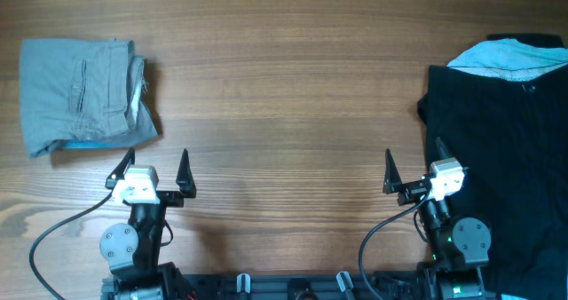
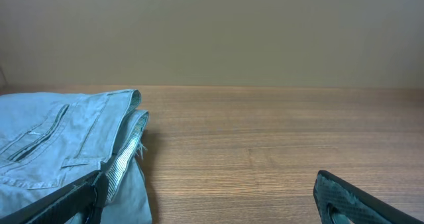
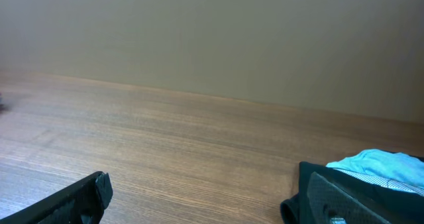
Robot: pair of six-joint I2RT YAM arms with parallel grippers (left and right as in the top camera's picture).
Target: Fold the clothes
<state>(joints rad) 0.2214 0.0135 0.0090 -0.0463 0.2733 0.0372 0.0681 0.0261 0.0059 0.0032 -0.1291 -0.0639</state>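
Note:
The grey shorts (image 1: pixel 75 91) lie folded into a compact rectangle at the far left of the table, with the waistband and a slit pocket showing. They also show in the left wrist view (image 2: pixel 59 138), where the striped inner lining peeks out at the fold. My left gripper (image 1: pixel 157 162) is open and empty, just in front of and to the right of the shorts; its left finger sits close to their near corner (image 2: pixel 209 207). My right gripper (image 1: pixel 413 162) is open and empty near the front right (image 3: pixel 205 204).
A big black garment (image 1: pixel 506 158) covers the right side of the table, its edge beside my right gripper's right finger (image 3: pixel 293 207). A light-blue piece (image 1: pixel 510 59) lies on its far end (image 3: pixel 377 164). Bare wooden table (image 1: pixel 293 96) spans the middle.

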